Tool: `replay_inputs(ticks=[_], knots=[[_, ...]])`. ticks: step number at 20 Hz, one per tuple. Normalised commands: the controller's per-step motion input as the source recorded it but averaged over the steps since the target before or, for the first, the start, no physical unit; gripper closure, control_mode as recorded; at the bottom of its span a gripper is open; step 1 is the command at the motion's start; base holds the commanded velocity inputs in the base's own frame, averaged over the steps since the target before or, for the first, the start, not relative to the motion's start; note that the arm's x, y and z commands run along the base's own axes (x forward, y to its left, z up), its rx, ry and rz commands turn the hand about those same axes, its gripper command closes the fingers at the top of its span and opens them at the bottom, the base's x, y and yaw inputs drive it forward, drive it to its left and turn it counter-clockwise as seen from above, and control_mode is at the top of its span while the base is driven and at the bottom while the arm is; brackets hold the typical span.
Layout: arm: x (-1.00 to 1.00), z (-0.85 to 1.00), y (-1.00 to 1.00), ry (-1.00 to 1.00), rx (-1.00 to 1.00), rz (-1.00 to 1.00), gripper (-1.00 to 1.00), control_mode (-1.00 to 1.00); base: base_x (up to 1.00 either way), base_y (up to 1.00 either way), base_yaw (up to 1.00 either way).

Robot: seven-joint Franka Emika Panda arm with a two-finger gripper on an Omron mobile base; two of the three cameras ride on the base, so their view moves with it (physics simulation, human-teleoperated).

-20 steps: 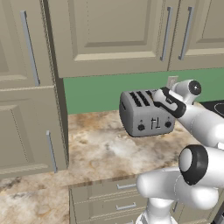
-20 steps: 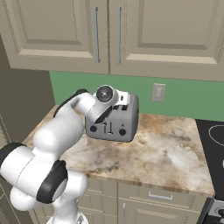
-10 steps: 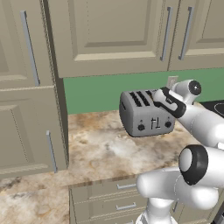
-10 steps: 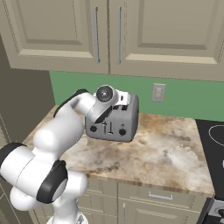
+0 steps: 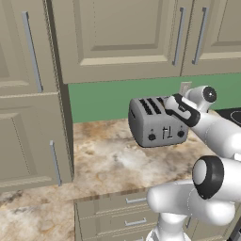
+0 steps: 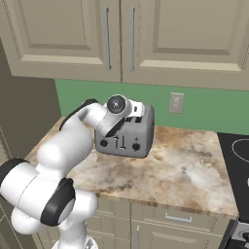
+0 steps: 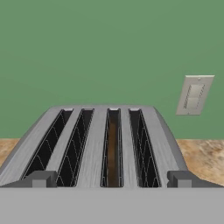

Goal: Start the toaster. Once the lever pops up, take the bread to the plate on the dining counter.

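With nothing shifted over the last second, gripper poised above toaster, fingers spread wide; bread down in third slot, awaiting pop-up before any grasp.

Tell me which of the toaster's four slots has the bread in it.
In the hand view, the third slot from the left of the toaster holds the bread: a brown slice shows inside it, while the other three show only dark wire guides.

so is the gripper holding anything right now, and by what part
Nothing is held. The gripper is open above the toaster, its fingertips wide apart, and the bread sits down in a slot.
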Motion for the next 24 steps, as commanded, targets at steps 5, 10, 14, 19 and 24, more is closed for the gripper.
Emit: replay_inputs(ticks=[5,10,14,19,24], knots=[[0.0,0.0,0.0,0.0,0.0,0.0,-1.0,-1.0,0.0,0.0,0.0],[0.0,0.0,0.0,0.0,0.0,0.0,-1.0,-1.0,0.0,0.0,0.0],[0.0,0.0,0.0,0.0,0.0,0.0,-1.0,-1.0,0.0,0.0,0.0],[0.0,0.0,0.0,0.0,0.0,0.0,-1.0,-1.0,0.0,0.0,0.0],[0.0,0.0,0.0,0.0,0.0,0.0,-1.0,-1.0,0.0,0.0,0.0]])
